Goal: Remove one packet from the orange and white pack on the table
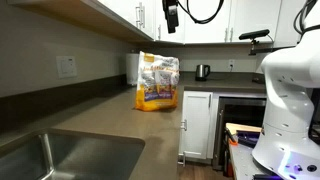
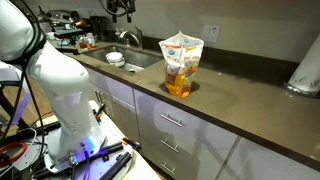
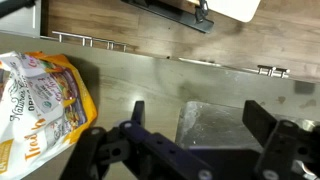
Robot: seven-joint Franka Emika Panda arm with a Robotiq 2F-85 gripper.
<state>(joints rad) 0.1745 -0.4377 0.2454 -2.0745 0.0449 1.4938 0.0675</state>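
The orange and white pack (image 1: 157, 80) stands upright on the grey-brown counter (image 1: 110, 120), near its corner. It also shows in the other exterior view (image 2: 182, 62), right of the steel sink (image 2: 140, 58). In the wrist view the pack (image 3: 40, 105) is at the left edge. My gripper (image 3: 200, 125) is open and empty, its two dark fingers spread wide over the countertop (image 3: 140, 75) with a shiny grey surface between them. In both exterior views the gripper (image 1: 172, 15) (image 2: 122, 6) hangs high above the counter, well clear of the pack.
A small dark kettle (image 1: 203, 71) stands on the far counter. A bowl (image 2: 116, 59) sits in the sink and a white roll (image 2: 305, 70) at the counter's far end. Upper cabinets overhang the counter. The robot's white base (image 2: 60, 90) stands in front.
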